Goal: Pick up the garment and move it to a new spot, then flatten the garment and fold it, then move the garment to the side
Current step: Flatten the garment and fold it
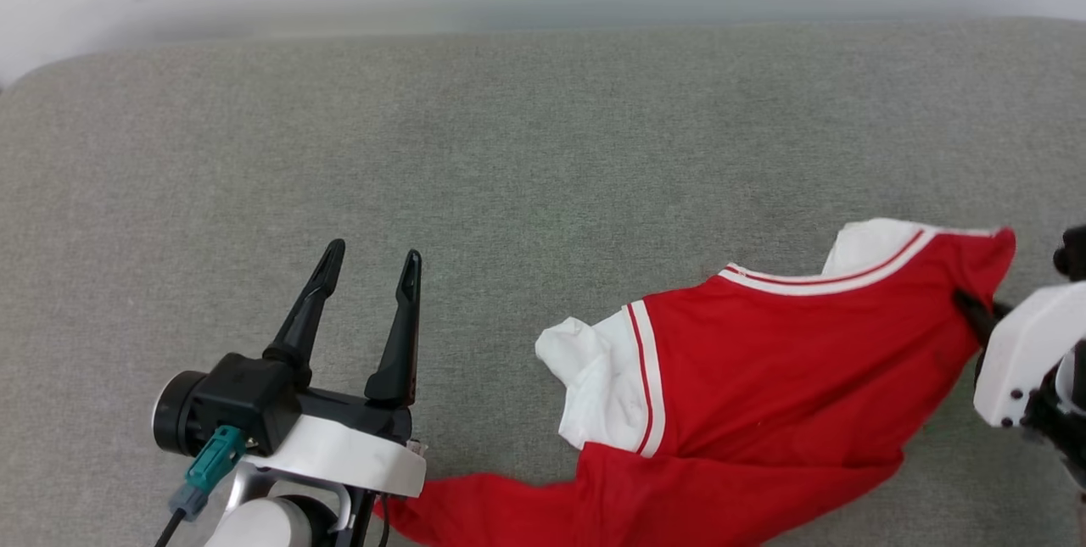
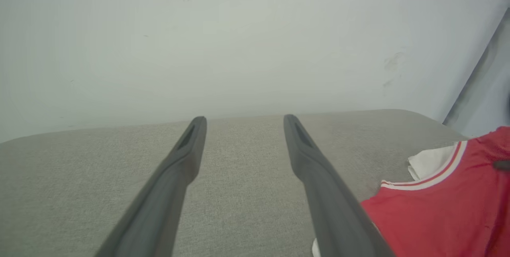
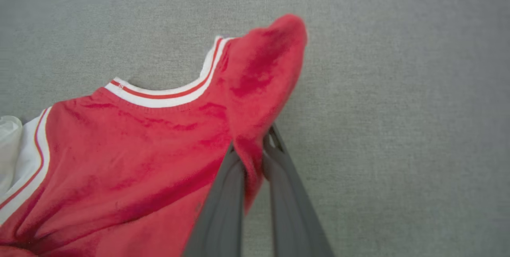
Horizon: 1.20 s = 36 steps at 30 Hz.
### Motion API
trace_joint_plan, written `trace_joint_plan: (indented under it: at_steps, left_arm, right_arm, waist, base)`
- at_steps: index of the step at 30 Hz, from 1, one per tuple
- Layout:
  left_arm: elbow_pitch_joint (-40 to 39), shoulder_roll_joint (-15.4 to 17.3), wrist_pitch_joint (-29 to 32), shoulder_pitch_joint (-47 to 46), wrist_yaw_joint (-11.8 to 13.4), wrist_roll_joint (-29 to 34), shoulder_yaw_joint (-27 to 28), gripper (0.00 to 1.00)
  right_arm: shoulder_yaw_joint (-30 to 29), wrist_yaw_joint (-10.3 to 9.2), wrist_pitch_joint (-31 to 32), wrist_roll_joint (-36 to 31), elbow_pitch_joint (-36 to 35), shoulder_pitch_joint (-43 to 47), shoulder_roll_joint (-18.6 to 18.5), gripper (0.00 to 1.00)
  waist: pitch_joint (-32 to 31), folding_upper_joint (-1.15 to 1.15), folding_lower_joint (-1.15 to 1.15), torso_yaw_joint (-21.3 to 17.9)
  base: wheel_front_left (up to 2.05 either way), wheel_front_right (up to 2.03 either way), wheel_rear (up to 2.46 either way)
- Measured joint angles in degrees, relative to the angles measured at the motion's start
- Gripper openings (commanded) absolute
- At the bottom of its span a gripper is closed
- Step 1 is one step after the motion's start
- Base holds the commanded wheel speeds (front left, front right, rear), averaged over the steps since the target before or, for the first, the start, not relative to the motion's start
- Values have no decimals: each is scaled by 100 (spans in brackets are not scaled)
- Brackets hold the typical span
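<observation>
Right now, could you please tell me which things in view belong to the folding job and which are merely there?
Job: red jersey; right claw, shut on its fabric; left claw, open and empty.
Merely there: grey upholstered surface; white wall.

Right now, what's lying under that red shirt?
The red shirt lies on the grey cushion, which shows beside and beyond it. Anything beneath the cloth is covered, so I cannot tell. The right tool pinches a fold at its shoulder edge.

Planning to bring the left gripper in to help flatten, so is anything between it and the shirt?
Nothing visible. Bare grey cushion lies between the open left gripper and the shirt; the right gripper pinches its far edge.
</observation>
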Motion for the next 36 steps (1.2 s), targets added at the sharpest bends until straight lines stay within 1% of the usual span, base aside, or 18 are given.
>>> trace_joint_plan:
  at_steps: [5, 9, 12, 16, 23, 24, 25, 26, 30, 36]
  left_arm:
    - [-14, 5, 19, 1, -10, -1, -58, 100]
    - [9, -27, 43, -93, -67, -3, -141, 100]
    - [73, -87, 53, -172, -123, -8, -213, 100]
    - [200, -163, 46, -295, -220, -23, -291, 100]
    - [399, -258, -23, -506, -352, -42, -356, 100]
    - [427, -271, -38, -529, -364, -42, -356, 100]
    - [444, -282, -45, -549, -365, -42, -361, 100]
    - [464, -288, -51, -565, -366, -42, -360, 100]
    - [544, -308, -90, -572, -366, -47, -332, 100]
    - [595, -307, -120, -555, -357, -48, -302, 100]
  right_arm:
    - [163, -1, 191, -159, -225, -483, 16, 0]
    - [548, 0, 321, -167, -37, -950, 149, 0]
    - [793, 0, 296, -151, 448, -1334, 240, 0]
    - [968, 0, 53, -57, 1299, -1913, 323, 0]
    - [1066, -1, -681, -8, 2770, -2764, 336, 0]
    - [1087, -1, -768, -9, 2939, -2836, 346, 20]
    - [1115, -1, -858, -12, 3088, -2885, 359, 64]
    - [1139, -1, -977, -12, 3227, -2926, 370, 100]
    - [1313, 0, -1557, 14, 3479, -3032, 397, 100]
    - [1524, 0, -2709, 89, 3310, -2980, 330, 100]
  waist:
    - [-5, 0, 0, -51]
    - [62, 0, 0, 42]
    - [154, 0, 0, 160]
    - [309, 0, 0, 354]
    - [647, 0, 0, 659]
    - [686, 0, 0, 693]
    - [720, 0, 1, 722]
    - [750, 0, 0, 745]
    - [769, 0, 0, 723]
    - [610, 0, 0, 556]
  base:
    - [0, 0, 0]
    - [0, 0, 0]
    - [0, 0, 0]
    - [0, 0, 0]
    - [0, 0, 0]
    - [0, 0, 0]
    - [0, 0, 0]
    - [0, 0, 0]
    - [0, 0, 0]
    - [0, 0, 0]
